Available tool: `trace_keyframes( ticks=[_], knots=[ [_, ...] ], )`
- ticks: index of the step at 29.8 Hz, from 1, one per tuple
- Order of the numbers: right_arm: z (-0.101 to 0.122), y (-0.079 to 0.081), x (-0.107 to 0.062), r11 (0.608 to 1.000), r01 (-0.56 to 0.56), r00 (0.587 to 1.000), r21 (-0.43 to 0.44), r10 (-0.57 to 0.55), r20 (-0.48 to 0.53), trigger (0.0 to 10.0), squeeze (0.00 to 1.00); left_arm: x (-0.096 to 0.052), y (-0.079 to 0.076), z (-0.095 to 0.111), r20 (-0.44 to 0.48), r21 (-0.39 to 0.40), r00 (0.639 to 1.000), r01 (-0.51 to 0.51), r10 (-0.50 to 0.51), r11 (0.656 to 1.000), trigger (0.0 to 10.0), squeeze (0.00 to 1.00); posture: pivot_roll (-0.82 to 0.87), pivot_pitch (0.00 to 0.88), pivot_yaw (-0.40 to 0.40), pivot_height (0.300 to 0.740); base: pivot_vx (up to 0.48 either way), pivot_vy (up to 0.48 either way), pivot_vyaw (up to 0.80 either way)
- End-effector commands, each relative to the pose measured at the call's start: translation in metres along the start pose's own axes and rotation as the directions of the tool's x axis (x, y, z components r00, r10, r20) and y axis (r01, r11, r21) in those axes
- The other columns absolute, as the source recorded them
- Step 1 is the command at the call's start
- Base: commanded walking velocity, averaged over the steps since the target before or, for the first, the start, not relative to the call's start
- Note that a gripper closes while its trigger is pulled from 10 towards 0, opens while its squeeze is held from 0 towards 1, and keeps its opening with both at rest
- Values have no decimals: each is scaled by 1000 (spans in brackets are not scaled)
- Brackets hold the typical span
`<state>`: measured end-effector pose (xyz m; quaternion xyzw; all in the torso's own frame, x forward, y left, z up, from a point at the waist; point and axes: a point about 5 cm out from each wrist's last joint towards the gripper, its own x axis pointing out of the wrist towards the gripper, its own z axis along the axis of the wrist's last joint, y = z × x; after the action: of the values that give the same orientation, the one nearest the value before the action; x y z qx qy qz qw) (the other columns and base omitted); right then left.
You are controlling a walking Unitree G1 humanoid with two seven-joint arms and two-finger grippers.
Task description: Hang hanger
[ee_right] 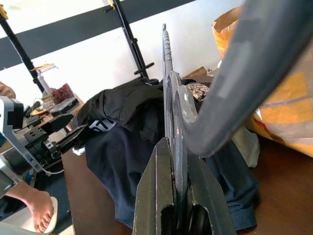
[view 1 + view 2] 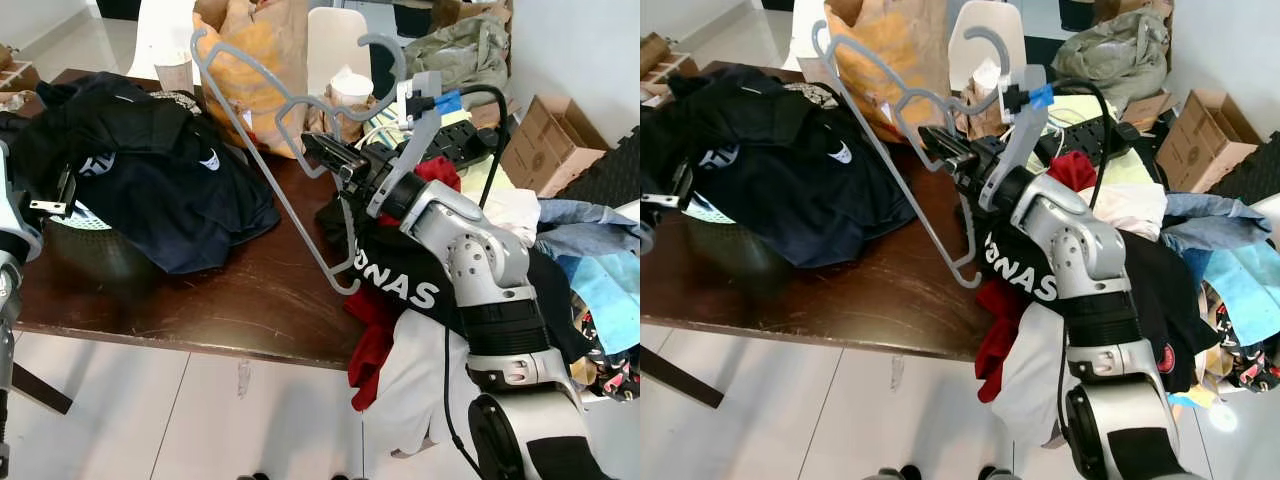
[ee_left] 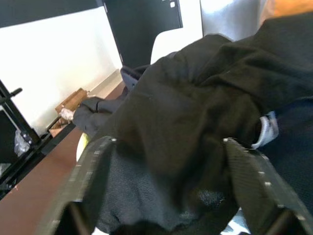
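Right gripper (image 2: 325, 152) pinching grey hanger (image 2: 262, 150), fingers pressed together on one of its side arms, holding it tilted above brown table (image 2: 235, 295) beside dark shirt pile (image 2: 160, 170). Left gripper (image 3: 161, 196) spreading fingers around black cloth. Step likely: holding hanger while left gripper takes hold of black cloth. Next move calling for closing left gripper on black cloth, lifting it.

Dark wooden counter (image 2: 230, 290) bearing a heap of black garments (image 2: 150, 170) at its left end. Brown paper bag (image 2: 262, 55) and paper cup (image 2: 351, 90) toward the rear. Cardboard box (image 2: 545, 145) on the floor at right. A person's bare foot (image 1: 36, 208) on the floor.
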<state>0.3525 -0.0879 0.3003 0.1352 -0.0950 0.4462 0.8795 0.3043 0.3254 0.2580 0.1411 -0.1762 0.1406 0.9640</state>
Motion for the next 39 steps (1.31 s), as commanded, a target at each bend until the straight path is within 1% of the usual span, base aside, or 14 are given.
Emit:
trace_keyframes(
  ticks=[1, 2, 3, 4, 7, 8, 18, 23, 26, 27, 29, 30, 33, 39],
  knots=[
    [6, 1, -2, 1000, -5, 1000, -16, 5, 10, 10000, 0, 0, 2, 0, 2, 25, 1000, 11, -11, 1000, 6471, 0, -91, 211, -73, 740, 0, 0, 0],
    [8, 1, -2, 1000, -5, 1000, -22, 5, 10, 10000, 0, 5, 3, -3, 3, 26, 1000, 25, -25, 999, 4510, 0, -105, 212, -74, 740, 0, 0, 0],
    [8, 1, -2, 1000, -5, 1000, -22, 5, 10, 10000, 0, 5, 3, -3, 3, 26, 1000, 25, -25, 999, 4510, 0, -105, 212, -74, 740, 0, 0, 0],
    [11, 2, -3, 1000, -5, 1000, -28, 6, 11, 10000, 0, 10, 3, -5, 8, 28, 999, 43, -44, 999, 2314, 0, -120, 214, -78, 740, 0, 0, 0],
    [13, 1, -4, 999, -5, 1000, -35, 5, 10, 10000, 0, 13, 2, -6, 13, 25, 998, 63, -63, 998, 1804, 0, -127, 214, -80, 740, 0, 0, 0],
    [15, 1, -5, 999, -4, 1000, -41, 4, 9, 10000, 0, 16, -1, -7, 18, 27, 996, 85, -85, 996, 0, 0, -135, 215, -82, 740, 0, 0, 0],
    [18, 2, -4, 999, -8, 1000, -52, 8, 4, 10000, 0, 21, -13, 3, 71, 21, 987, 142, -143, 990, 0, 0, -133, 218, -89, 740, 0, 0, 0],
    [18, 2, -4, 999, -8, 1000, -52, 8, 2, 10000, 0, 25, 0, 46, 217, 28, 972, 91, -95, 995, 0, 0, -130, 217, -90, 740, 0, 0, 0],
    [18, 2, -4, 999, -8, 1000, -52, 8, 2, 10000, 0, 25, 0, 46, 217, 28, 972, 91, -95, 995, 0, 0, -130, 217, -90, 740, 0, 0, 0],
    [18, 2, -3, 999, -8, 1000, -51, 8, 2, 10000, 0, 26, 11, 67, 276, 38, 960, 41, -50, 998, 0, 0, -126, 217, -89, 740, 0, 0, 0],
    [18, 2, -3, 999, -8, 1000, -51, 8, 2, 10000, 0, 26, 11, 67, 276, 38, 960, 41, -50, 998, 0, 0, -126, 217, -89, 740, 0, 0, 0],
    [16, 3, -3, 999, -14, 1000, -45, 14, 2, 10000, 0, 28, 31, 99, 363, 42, 931, -47, 29, 998, 0, 0, -101, 214, -84, 740, 0, 0, 0],
    [9, 8, 0, 999, -30, 1000, -25, 30, 2, 10000, 0, 18, 53, 150, 491, 12, 862, -152, 127, 988, 0, 0, -77, 210, -82, 740, 0, 0, 0],
    [4, 12, 2, 999, -41, 999, -7, 41, 5, 10000, 0, 11, 60, 177, 554, 1, 821, -167, 138, 986, 0, 0, -59, 204, -80, 740, 0, 0, 0]
  ],
)
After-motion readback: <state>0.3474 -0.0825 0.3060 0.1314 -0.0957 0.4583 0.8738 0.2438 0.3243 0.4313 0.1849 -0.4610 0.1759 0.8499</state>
